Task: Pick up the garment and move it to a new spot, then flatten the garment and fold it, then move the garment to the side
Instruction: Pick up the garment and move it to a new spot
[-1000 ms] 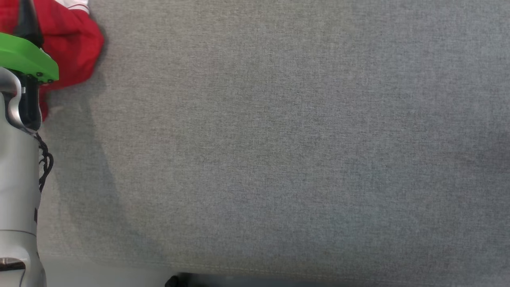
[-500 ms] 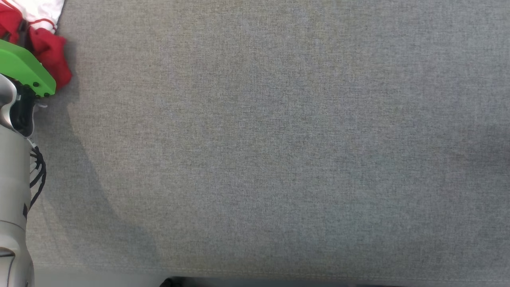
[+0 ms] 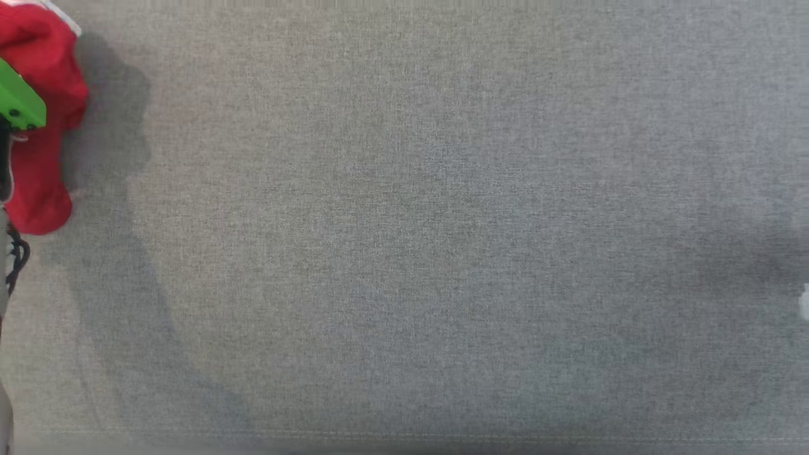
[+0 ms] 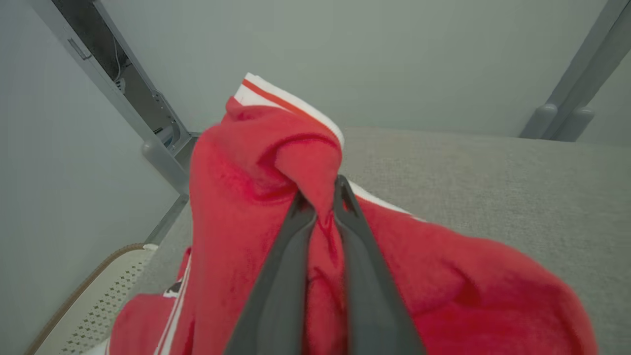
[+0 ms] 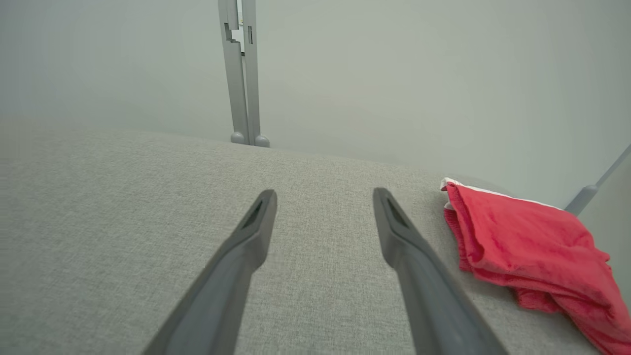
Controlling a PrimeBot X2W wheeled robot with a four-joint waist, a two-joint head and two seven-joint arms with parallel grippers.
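Left end effector has clamped onto the bunched garment; right end effector hovers spread.

The left gripper has gone from wide open to pinched on a fold of the garment. A second ago the garment lay spread beyond the green plate, then bunched small beside it. Now it is a longer red bundle reaching past and below the plate, with a new shadow on the table beside the plate. The head camera has shifted, so less of the plate shows and the forearm below it is nearly out of frame.
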